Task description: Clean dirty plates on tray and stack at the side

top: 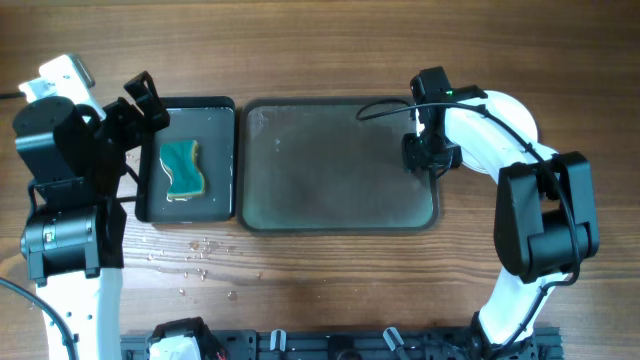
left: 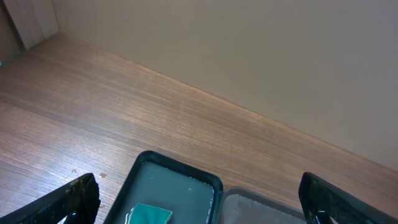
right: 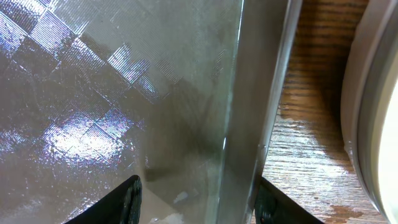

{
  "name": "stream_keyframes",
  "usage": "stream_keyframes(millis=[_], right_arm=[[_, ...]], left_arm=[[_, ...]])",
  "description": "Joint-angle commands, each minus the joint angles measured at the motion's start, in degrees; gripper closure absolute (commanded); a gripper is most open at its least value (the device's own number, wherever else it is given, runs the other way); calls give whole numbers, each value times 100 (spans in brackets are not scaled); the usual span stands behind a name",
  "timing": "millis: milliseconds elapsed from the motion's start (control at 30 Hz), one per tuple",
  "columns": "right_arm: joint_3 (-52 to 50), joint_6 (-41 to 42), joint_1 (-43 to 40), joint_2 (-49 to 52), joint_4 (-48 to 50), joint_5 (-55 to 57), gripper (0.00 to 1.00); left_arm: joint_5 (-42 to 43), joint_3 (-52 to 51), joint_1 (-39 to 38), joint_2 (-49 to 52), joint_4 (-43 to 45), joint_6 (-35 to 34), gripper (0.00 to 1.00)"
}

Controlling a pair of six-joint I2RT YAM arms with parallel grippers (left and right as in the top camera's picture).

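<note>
Your tray (top: pixel 330 180) lies bare and the plates (right: pixel 373 93) show as a white rim on the tabletop (top: pixel 320 290) just right of it, so little seems to remain; the right end effector (right: pixel 199 202) hangs released astride the tray's right rim, the left end effector (left: pixel 205 202) wide and empty.

The tray (top: pixel 340 170) is grey-green with a chequered sheen. The sponge (top: pixel 183 168) is teal, edged yellow; the table (top: pixel 330 50) brown wood-grain.
</note>
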Motion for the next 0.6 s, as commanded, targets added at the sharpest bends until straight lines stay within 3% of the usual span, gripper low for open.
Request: stream_keyframes(millis=[0, 500, 567], right_arm=[[61, -129, 57, -162, -39, -225, 48], [1161, -249, 13, -756, -203, -144, 47], [1158, -251, 13, -758, -177, -221, 43]], left_arm=[[68, 39, 9, 7, 13, -74, 0], [68, 39, 9, 7, 13, -74, 0], [68, 39, 9, 7, 13, -74, 0]])
